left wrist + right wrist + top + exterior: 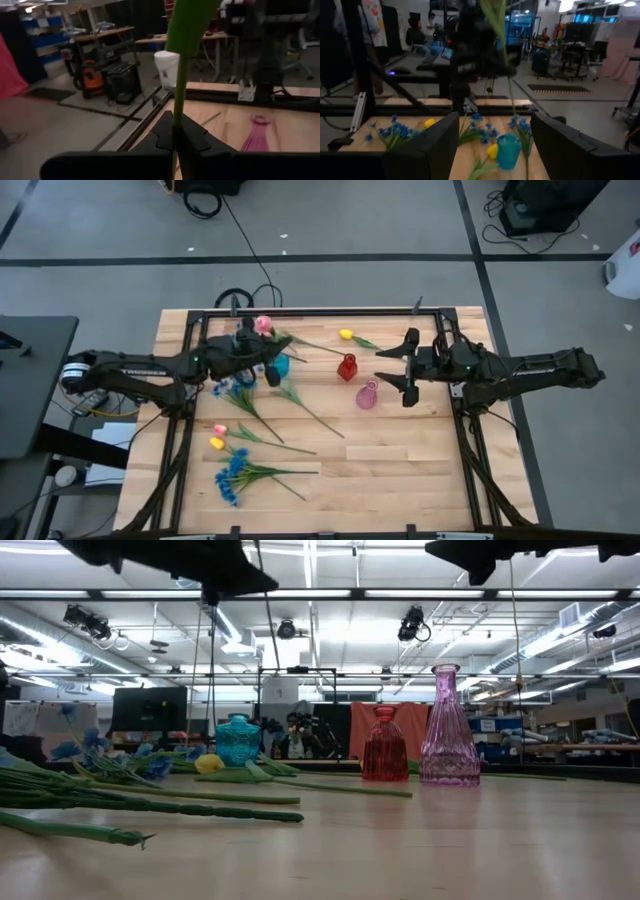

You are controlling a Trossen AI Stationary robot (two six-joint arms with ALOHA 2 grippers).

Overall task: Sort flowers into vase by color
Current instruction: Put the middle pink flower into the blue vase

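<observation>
My left gripper (271,371) hovers by the teal vase (282,366), shut on the green stem of a pink tulip (263,325). The bloom stands up over the gripper toward the far edge. My right gripper (408,368) hangs open and empty to the right of the red vase (347,367) and the pink vase (367,395), pointing at them. A yellow tulip (346,334) lies flat near the far edge. More flowers lie flat on the near left: blue sprays (232,475), a pink tulip (219,429) and a yellow tulip (216,443). My left gripper pinches the tulip's stem (178,102) between its two shut fingers (192,137), below a broad leaf (190,20). The fingers point level toward the table's right side and lie across the stem. The stem rises steeply from the hold, leaning back over the wrist, lifted off the table.
Another blue spray (236,386) and a leafy stem (312,412) lie just near of the teal vase. A black frame rail (330,311) runs along the table's far edge. Bare wood (400,470) fills the near right of the table.
</observation>
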